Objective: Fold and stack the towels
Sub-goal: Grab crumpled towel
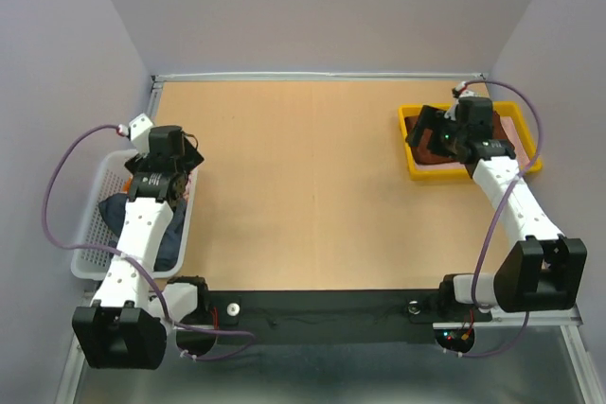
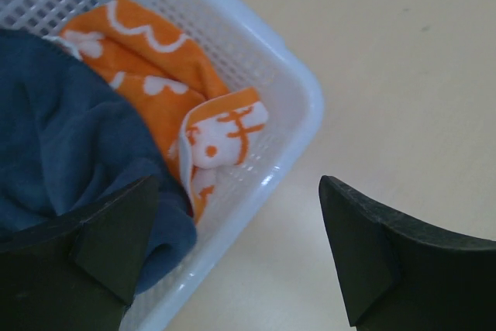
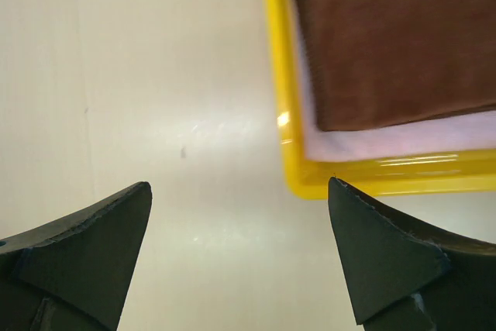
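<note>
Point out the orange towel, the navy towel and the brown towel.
Orange towel with white pattern [image 2: 174,60], left wrist view, upper fold.
Dark navy soft towel [image 2: 70,122], left wrist view, bunched middle.
Reddish-brown folded towel [image 3: 395,36], right wrist view, flat top.

**What Stands Around the Work**

We see a pale wooden worktop [image 1: 303,186] closed in by lilac walls [image 1: 312,7], with a thin metal rail [image 1: 322,75] along its far edge. A white mesh basket [image 1: 90,260] sits at the left edge, towards the near corner; in the left wrist view we see its perforated wall and rounded corner [image 2: 287,106] up close. A yellow plastic tray [image 1: 431,174] lies by the far right corner, and the right wrist view shows its glossy rim [image 3: 372,180] resting flat on the worktop. Along the near edge runs a black strip [image 1: 312,314], with a small white knob-like object [image 1: 230,309] on it that we cannot identify.
</note>
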Available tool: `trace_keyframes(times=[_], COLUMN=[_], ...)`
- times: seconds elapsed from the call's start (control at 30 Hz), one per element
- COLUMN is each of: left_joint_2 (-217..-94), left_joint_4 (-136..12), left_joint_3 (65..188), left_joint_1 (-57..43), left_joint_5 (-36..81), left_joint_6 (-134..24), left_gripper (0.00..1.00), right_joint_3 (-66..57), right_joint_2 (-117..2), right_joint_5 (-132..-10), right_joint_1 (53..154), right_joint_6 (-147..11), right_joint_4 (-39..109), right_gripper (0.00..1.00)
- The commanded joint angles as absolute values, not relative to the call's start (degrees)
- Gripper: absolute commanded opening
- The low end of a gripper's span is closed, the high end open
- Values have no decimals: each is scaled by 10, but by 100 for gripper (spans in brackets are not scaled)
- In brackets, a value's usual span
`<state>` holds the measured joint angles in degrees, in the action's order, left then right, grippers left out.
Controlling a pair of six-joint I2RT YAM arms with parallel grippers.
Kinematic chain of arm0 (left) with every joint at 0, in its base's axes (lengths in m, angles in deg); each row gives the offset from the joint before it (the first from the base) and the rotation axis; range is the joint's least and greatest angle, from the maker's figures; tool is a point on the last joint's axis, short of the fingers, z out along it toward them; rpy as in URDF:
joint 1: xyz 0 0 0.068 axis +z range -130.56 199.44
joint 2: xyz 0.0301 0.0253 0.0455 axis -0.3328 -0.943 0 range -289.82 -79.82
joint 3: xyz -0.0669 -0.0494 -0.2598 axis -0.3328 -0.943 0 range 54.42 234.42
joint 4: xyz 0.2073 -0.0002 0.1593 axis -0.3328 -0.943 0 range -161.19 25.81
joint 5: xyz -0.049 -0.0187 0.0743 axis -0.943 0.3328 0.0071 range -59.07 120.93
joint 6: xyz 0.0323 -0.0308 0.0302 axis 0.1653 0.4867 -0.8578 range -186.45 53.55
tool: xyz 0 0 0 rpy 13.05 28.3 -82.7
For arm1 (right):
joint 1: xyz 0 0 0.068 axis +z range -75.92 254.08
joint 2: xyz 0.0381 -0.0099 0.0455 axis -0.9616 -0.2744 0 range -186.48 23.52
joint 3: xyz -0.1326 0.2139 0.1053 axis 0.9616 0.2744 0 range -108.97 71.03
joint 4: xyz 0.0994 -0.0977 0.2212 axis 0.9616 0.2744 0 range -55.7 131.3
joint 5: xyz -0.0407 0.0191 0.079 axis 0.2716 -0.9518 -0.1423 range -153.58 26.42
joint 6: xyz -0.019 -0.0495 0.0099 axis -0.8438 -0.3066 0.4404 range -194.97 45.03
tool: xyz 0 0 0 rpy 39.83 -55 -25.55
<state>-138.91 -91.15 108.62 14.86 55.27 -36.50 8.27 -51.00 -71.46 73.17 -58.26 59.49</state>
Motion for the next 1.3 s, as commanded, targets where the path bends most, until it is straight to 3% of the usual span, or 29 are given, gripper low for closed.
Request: trace_keyframes(times=[0.0, 0.43, 0.5, 0.53, 0.63, 0.67, 0.77, 0.93, 1.07, 1.23, 1.27], left_joint_2=[-1344, -1390, -1401, -1406, -1415, -1414, -1402, -1383, -1396, -1471, -1517], left_joint_4=[-964, -1012, -999, -998, -991, -993, -1021, -1064, -1073, -1067, -1067], left_joint_3=[1056, 954, 947, 946, 948, 955, 998, 1143, 1264, 1448, 1533], left_joint_1=[205, 259, 259, 260, 260, 260, 259, 258, 233, 77, 46], left_joint_5=[579, 535, 525, 522, 518, 522, 553, 603, 617, 632, 637], left_joint_6=[-310, -182, -178, -169, -165, -167, -189, -221, -237, -258, -280], left_gripper=[95, 97, 93, 90, 50, 31, 9, 0, 0, 0, 0], right_joint_3=[95, 120, 126, 129, 134, 135, 135, 128, 128, 126, 123], right_joint_2=[-507, -486, -482, -479, -474, -471, -465, -464, -456, -448, -446], right_joint_5=[-768, -779, -780, -780, -776, -776, -775, -786, -785, -785, -786], right_joint_1=[795, 827, 828, 828, 827, 829, 828, 828, 828, 828, 828], right_joint_6=[-594, -607, -608, -607, -608, -609, -608, -604, -601, -596, -594], right_joint_4=[584, 565, 562, 561, 558, 558, 558, 558, 559, 559, 559], right_gripper=[100, 100, 100, 100, 100, 100, 100, 100, 100, 100, 100])
